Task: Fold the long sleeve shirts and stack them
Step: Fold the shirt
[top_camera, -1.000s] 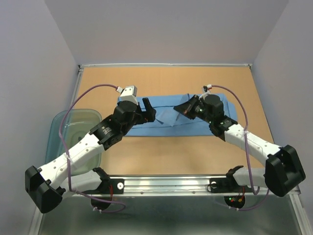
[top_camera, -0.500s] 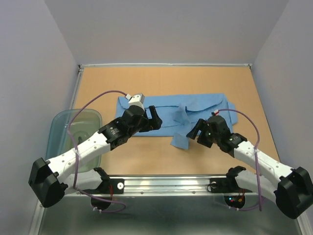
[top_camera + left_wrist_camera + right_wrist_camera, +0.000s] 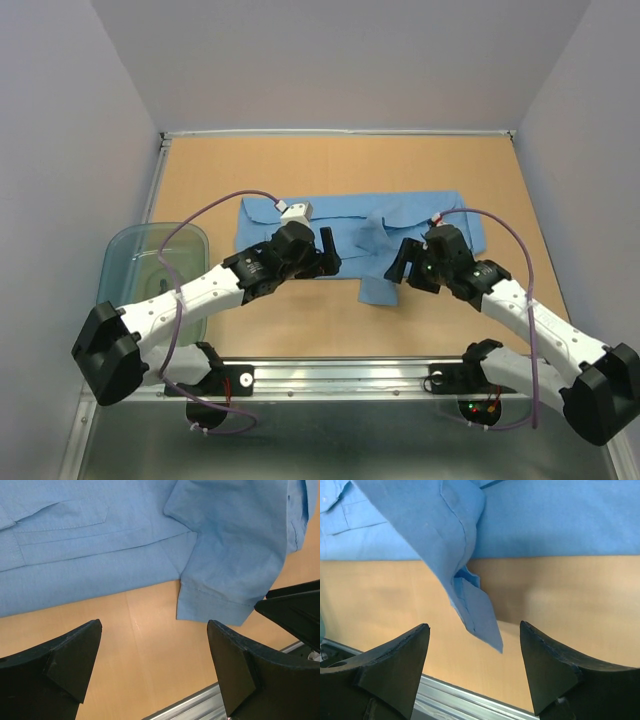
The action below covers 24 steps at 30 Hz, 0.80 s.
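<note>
Right claw spread, empty, just beside shirt sleeve lying toward near table edge; left claw spread too, I see.

The left arm and right arm wear white shells between black joint housings. A purple cable loops along each. Tool fingers are black wedges.

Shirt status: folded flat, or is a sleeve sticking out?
Partly folded. The shirt lies as a long narrow band, but one sleeve sticks out past its near edge onto the table.
</note>
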Motion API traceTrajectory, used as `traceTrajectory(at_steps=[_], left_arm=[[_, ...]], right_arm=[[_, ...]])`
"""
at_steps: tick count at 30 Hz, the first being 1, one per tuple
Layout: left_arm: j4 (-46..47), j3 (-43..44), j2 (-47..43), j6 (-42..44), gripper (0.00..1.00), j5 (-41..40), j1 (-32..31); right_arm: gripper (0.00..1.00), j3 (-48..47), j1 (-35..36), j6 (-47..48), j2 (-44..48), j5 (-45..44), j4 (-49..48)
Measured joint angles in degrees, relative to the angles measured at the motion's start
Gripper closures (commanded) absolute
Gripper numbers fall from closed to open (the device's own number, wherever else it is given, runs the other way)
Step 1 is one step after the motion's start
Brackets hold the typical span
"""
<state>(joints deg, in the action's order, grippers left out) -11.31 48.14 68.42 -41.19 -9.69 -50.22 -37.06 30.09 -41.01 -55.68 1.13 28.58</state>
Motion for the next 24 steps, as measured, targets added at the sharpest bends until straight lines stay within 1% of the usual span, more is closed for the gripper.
traceTrajectory(at_steps=[3,4,6,7,8,11,14,17,20,24], left_arm=[[0.0,0.0,0.8,0.0,0.01,-0.7,-1.2],[0.0,0.0,1.0,-0.1,0.02,-1.0,-1.6],[0.0,0.0,1.1,-0.5,0.03,-1.4,-1.9],[0.0,0.0,1.1,-1.1,0.04,-1.8,-1.9],[0.0,0.0,1.1,-1.2,0.04,-2.0,-2.0],[0.0,0.0,1.0,-3.8,0.04,-3.3,-2.0],[-0.3,0.1,0.8,-6.1,0.02,-4.4,-2.0],[-1.4,1.5,0.8,-8.0,0.02,-5.0,-1.8],[-0.8,2.7,0.4,-10.4,0.02,-5.0,-0.7],[1.5,1.8,-1.7,-14.9,0.01,-4.4,1.5]], right_arm=[[0.28,0.0,0.0,-1.0,-3.7,2.4,-3.8],[0.38,0.0,0.0,-1.4,-4.8,3.0,-5.3],[0.53,0.0,0.0,-2.7,-6.9,3.7,-8.1],[0.72,0.0,0.0,-3.0,-8.0,4.1,-9.8],[0.8,0.0,0.0,-3.9,-9.2,4.4,-11.3],[0.99,-0.3,0.0,-6.2,-12.5,6.4,-15.3],[0.99,-2.3,0.0,-9.6,-16.7,8.9,-19.7],[0.99,-4.8,0.0,-12.6,-18.8,9.9,-24.2],[0.99,-7.2,0.0,-16.0,-19.4,9.8,-29.2],[0.99,-8.4,0.0,-20.4,-19.4,8.4,-35.1]])
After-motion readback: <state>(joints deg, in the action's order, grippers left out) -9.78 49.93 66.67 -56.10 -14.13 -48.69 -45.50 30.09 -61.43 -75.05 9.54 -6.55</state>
